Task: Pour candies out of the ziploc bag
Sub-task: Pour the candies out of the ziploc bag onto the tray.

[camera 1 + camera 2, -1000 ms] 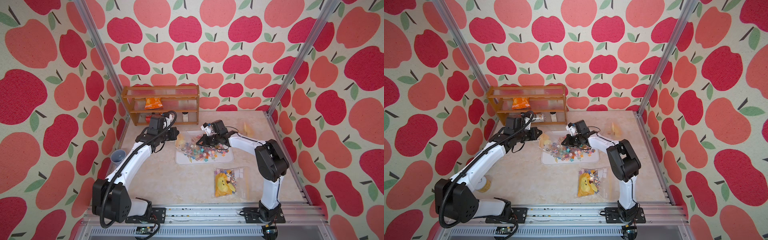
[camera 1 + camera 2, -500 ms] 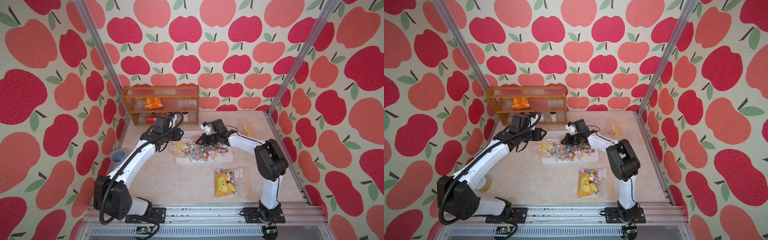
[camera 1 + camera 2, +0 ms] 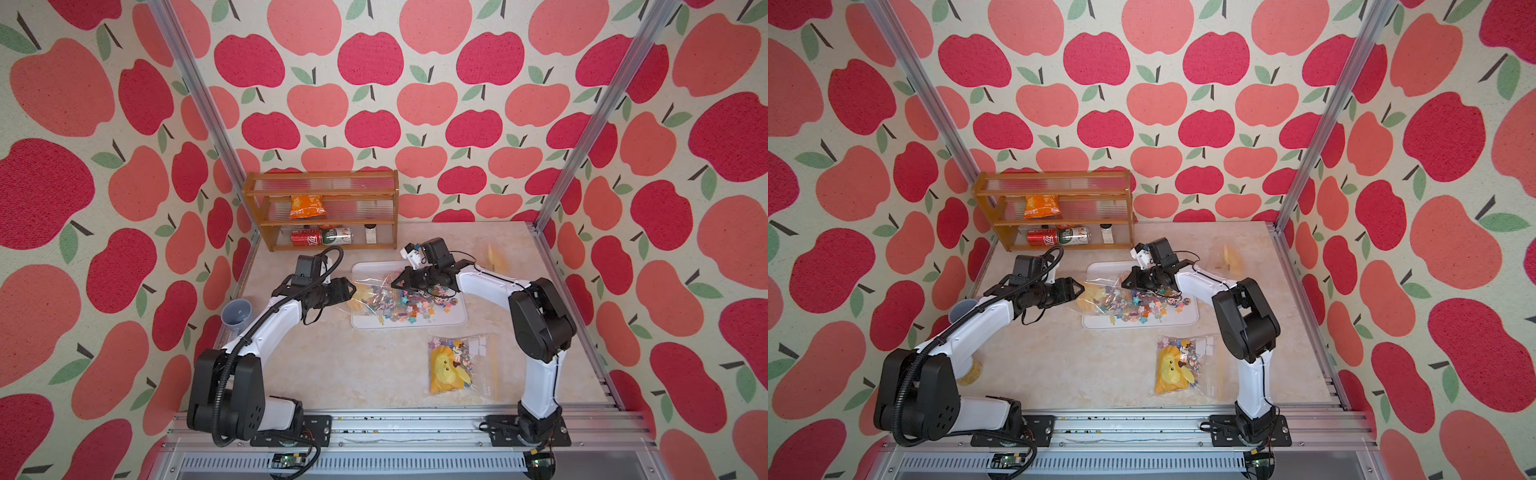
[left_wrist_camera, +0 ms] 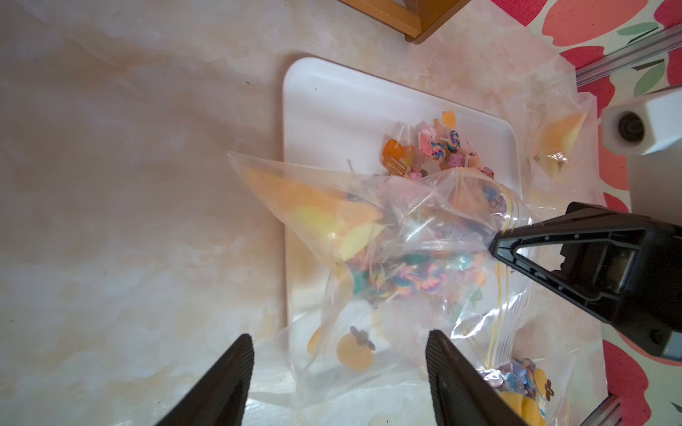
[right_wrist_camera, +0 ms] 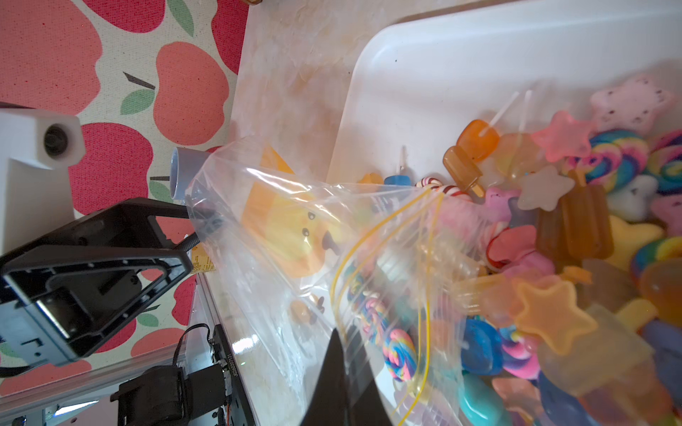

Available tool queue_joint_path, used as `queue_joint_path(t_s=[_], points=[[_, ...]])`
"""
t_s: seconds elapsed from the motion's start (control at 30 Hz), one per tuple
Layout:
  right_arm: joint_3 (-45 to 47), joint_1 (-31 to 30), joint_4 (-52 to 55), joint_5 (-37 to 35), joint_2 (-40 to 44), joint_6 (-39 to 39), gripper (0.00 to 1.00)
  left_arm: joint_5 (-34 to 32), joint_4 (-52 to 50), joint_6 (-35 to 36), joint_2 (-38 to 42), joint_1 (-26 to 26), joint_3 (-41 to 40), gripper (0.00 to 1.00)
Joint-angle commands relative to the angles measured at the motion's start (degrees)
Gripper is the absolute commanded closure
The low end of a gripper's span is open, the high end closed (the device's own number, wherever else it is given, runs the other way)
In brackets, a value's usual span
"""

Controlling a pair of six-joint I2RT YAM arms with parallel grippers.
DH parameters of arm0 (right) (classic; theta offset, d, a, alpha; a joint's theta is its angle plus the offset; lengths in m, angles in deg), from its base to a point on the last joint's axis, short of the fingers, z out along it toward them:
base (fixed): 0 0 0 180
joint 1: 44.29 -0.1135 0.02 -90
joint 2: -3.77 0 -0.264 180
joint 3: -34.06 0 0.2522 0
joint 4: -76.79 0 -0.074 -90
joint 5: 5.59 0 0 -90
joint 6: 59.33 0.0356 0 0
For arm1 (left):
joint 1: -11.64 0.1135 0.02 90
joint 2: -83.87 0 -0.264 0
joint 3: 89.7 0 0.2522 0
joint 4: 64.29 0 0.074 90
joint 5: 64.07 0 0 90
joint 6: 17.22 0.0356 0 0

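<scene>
The clear ziploc bag [image 3: 368, 293] [image 3: 1100, 296] lies slumped over the left end of the white tray [image 3: 409, 325] [image 3: 1142, 323]. Its yellow-lined mouth faces the heap of candies [image 3: 415, 302] [image 5: 553, 206] on the tray. Some candies and a yellow-orange toy with a face [image 5: 295, 228] are still inside. My right gripper [image 3: 395, 284] [image 5: 337, 343] is shut on the bag's plastic by the mouth. My left gripper [image 3: 353, 286] [image 4: 338, 335] stands open at the bag's bottom corner, with loose plastic between its fingers [image 4: 236, 369] but not pinched.
A second ziploc bag [image 3: 455, 365] with a yellow toy and candies lies near the front right. A wooden shelf [image 3: 320, 216] with an orange packet and cans stands at the back. A grey cup [image 3: 237, 316] sits at the left edge, and a yellowish bag [image 3: 494, 257] at the back right.
My left gripper has opened and let go of the bag's bottom corner. The bag has sagged down onto the tray. The right gripper keeps its hold.
</scene>
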Motion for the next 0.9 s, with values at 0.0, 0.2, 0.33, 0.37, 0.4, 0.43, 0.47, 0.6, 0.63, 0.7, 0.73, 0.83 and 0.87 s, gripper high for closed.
queue_joint_path(t_s=[0.0, 0.2, 0.33, 0.37, 0.4, 0.43, 0.47, 0.6, 0.63, 0.7, 0.73, 0.83, 0.87], points=[[-1.37, 0.15, 0.73, -0.03, -0.21, 0.14, 1.0, 3.9, 3.75, -0.97, -3.63, 0.34, 1.3, 0.29], [-1.87, 0.09, 1.27, 0.01, -0.21, -0.2, 1.0, 6.19, 4.96, -1.01, -8.08, 0.38, 1.3, 0.45], [-2.03, 0.05, 1.39, -0.01, -0.21, -0.29, 1.0, 5.85, 5.43, -1.24, -7.18, 0.32, 0.84, 0.91], [-2.1, 0.07, 1.26, 0.0, -0.21, -0.21, 1.0, 5.57, 5.14, -1.17, -6.84, 0.37, 0.96, 0.96], [-2.14, 0.08, 1.3, 0.01, -0.3, -0.12, 1.0, 5.34, 4.79, -0.93, -6.41, 0.33, 1.25, 1.0], [-2.24, 0.07, 1.3, 0.03, -0.26, -0.12, 1.0, 5.13, 4.37, -0.8, -5.96, 0.34, 1.52, 1.0], [-2.23, -0.05, 1.26, 0.12, -0.17, -0.12, 1.0, 5.06, 3.98, -0.55, -5.4, 0.32, 1.77, 1.0], [-2.34, -0.14, 1.48, 0.07, 0.4, -0.34, 1.0, 3.74, 0.87, 0.86, -1.23, 0.31, 3.78, 1.0], [-2.52, -0.1, 1.35, 0.08, 0.49, -0.38, 1.0, 3.1, 0.0, 1.28, 0.03, 0.28, 4.53, 1.0], [-2.58, -0.1, 0.55, 0.42, 0.43, -0.26, 1.0, 1.75, -1.92, 2.28, 2.47, 0.09, 6.34, 1.0], [-2.58, -0.16, -0.18, 0.65, 0.33, -0.06, 1.0, 1.2, -3.02, 2.99, 3.51, -0.2, 7.47, 1.0], [-2.58, -0.14, -2.99, 1.43, -0.32, 1.14, 1.0, 0.25, -5.7, 4.51, 5.56, -1.02, 10.86, 1.0], [-2.66, -0.11, -3.68, 1.64, -0.68, 1.56, 1.0, 0.03, -6.29, 4.77, 5.82, -1.41, 11.69, 1.0]])
